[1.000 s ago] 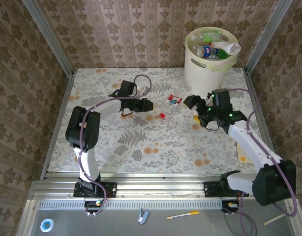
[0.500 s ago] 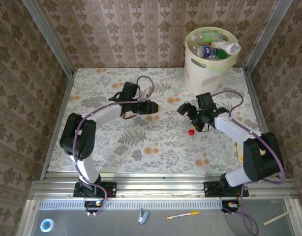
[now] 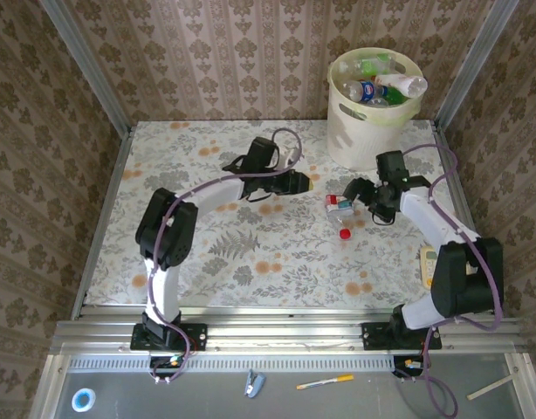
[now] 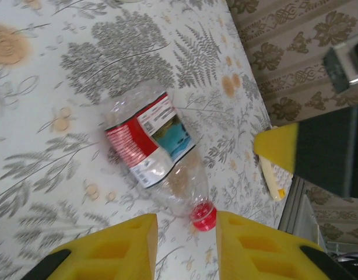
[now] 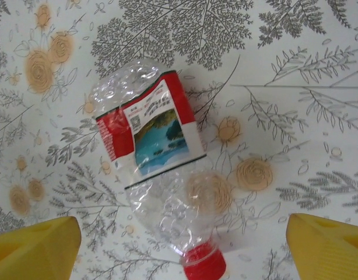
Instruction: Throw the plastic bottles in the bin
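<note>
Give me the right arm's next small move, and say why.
Probably lower the right gripper straight down onto the red-labelled bottle. Its jaws stand wide open above it, one finger to each side, and the bottle lies flat on the table, ungripped, away from the bin.

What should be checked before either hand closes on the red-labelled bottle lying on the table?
1. Bottle lies flat on the table, touched by neither hand: ok.
2. Right hand open, fingers wide to either side of the cap: ok.
3. Left hand open only narrowly, too narrow for the bottle's body: not ok.
4. One hand per bottle: both hands aim at this one, close together: not ok.
5. Room in the bin: bottles lie up near its rim: cannot tell.
</note>
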Tool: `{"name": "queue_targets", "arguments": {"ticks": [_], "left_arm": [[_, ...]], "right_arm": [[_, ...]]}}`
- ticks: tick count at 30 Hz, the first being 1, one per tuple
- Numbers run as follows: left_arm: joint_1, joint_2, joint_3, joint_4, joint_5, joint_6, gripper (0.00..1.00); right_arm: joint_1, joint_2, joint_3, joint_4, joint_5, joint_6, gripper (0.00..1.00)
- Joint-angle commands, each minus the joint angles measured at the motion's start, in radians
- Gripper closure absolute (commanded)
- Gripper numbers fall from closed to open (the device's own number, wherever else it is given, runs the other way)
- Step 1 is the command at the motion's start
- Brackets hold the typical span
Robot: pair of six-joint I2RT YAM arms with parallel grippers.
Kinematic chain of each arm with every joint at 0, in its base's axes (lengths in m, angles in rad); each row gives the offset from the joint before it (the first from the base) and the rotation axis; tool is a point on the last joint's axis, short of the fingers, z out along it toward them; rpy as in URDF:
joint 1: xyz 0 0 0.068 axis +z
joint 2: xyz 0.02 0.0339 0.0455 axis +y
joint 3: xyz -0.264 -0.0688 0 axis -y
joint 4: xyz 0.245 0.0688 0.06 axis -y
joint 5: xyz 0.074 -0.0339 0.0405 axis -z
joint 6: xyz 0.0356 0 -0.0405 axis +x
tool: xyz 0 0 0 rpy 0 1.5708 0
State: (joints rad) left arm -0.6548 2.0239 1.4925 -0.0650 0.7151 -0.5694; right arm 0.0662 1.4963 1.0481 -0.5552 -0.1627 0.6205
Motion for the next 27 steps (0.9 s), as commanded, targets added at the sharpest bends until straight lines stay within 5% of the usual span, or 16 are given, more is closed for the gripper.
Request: {"name": "queue_targets", "arguments": {"ticks": [1,17,27], "left_arm": [[-0.039,0.051,0.071,-0.056,0.025,-0.011,0.73],[-0.121,0.332,0.331,-0.29,-0.048,0.012,0.81],[-0.121,0.39,0.38,-0.383,-0.066,0.079,0.81]], "right_arm": [[-0.015,0.05,-0.011,0.085,-0.106,-0.122,0.1],[-0.045,0.243,-0.074,0.248,-0.208,-0.135,0.31],[-0.043,0.306,-0.101,0.402,-0.302,-0.055,0.54]]}}
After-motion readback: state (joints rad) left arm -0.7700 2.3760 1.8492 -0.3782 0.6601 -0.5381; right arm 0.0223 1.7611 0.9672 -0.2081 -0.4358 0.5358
